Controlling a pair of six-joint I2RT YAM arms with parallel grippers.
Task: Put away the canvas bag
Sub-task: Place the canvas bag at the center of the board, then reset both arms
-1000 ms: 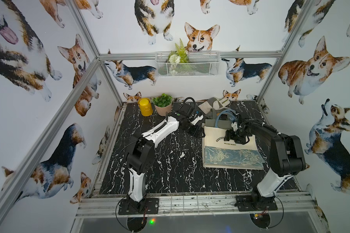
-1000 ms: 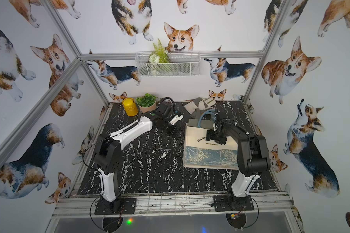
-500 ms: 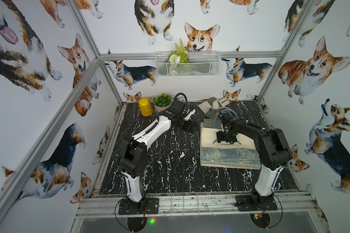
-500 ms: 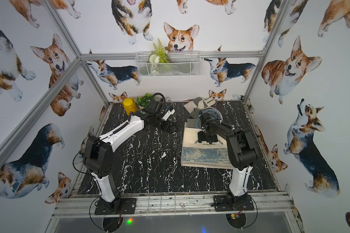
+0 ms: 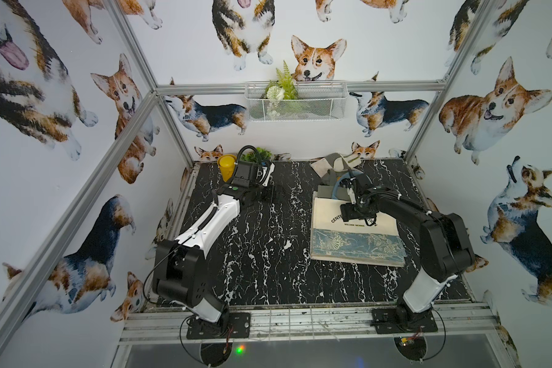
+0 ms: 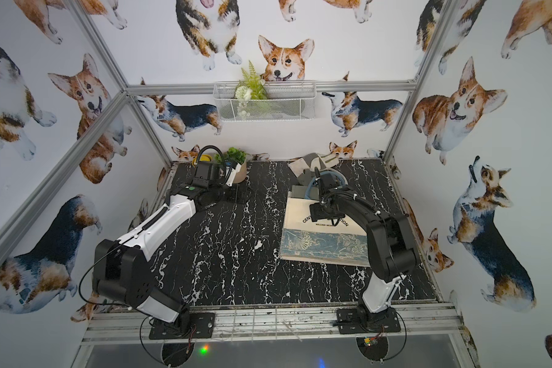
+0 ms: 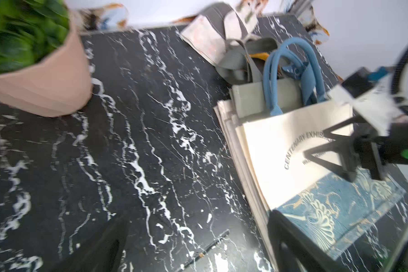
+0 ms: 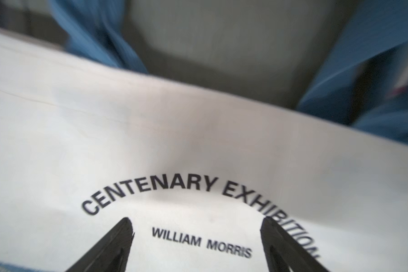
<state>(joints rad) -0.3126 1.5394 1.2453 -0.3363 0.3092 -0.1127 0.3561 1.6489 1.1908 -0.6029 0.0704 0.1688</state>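
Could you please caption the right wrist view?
Open right gripper above a cream canvas bag printed CENTENARY EXHIBITION, its blue fabric handles beyond.

A canvas bag point(image 5: 327, 210) is being shown as matt, cream woven cloth, with its lower band point(image 5: 357, 245) being seen printed in blue. Its blue handles point(image 7: 270, 94) are being pictured as soft webbing. The worktop point(image 5: 262, 242) is being presented as a black, white-veined, marble-look slab with a faint sheen. A basket point(image 5: 295, 105) is being seen in white metal mesh, and the frame point(image 5: 204, 89) in dull silver metal. A pot point(image 7: 45, 77) is being shown matt and pinkish, and a yellow cup point(image 5: 226, 165) as smooth plastic. The left arm's shell point(image 5: 204, 226) is being pictured in glossy white plastic, and the fingers point(image 8: 111, 247) in matt black.
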